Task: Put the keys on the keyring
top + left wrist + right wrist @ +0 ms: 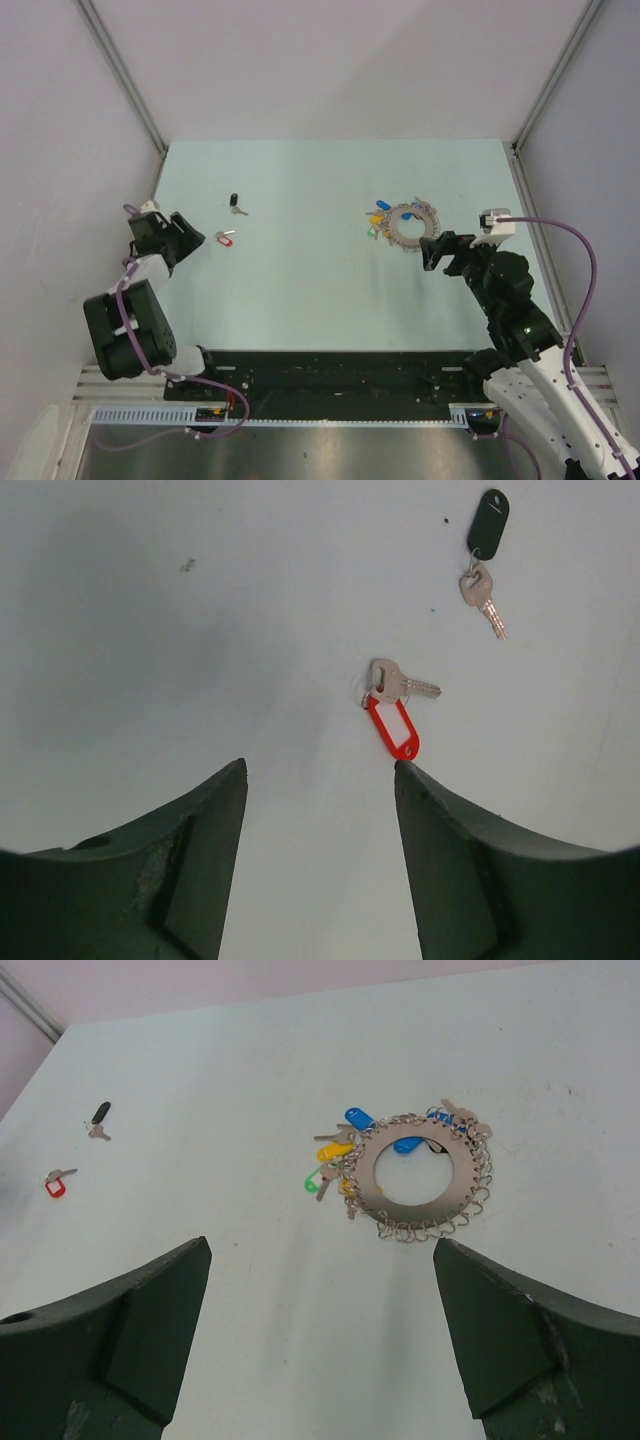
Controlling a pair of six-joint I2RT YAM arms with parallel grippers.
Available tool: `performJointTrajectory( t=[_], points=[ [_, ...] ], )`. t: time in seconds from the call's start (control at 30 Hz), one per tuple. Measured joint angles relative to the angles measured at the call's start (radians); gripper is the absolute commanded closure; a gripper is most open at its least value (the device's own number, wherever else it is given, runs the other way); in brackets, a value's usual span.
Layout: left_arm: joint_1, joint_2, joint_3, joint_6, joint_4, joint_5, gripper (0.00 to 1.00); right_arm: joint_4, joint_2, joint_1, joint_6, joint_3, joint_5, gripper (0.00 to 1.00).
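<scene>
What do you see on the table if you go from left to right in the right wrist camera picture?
red-tagged key → black-tagged key → keyring with its bunch of coloured keys

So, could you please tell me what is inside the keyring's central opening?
Mostly bare table shows through the keyring, with one blue key tag poking in at its far edge. Whatever lies beneath the ring's flat band is covered.
</scene>
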Motion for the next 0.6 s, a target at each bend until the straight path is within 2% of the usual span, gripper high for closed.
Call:
performJointTrajectory(
  t=[0.3, 0.6],
  points=[
    [0.009, 0.226, 0.104, 0.053, 0.030, 0.209, 0.49, 0.008, 0.006, 0.003, -0.003, -0.014, -0.002, 0.00],
    [0.009, 0.400, 0.215, 0.106, 0.020, 0.281, 0.62, 0.015, 0.024, 0.003, -0.011, -0.015, -0.017, 0.00]
  ],
)
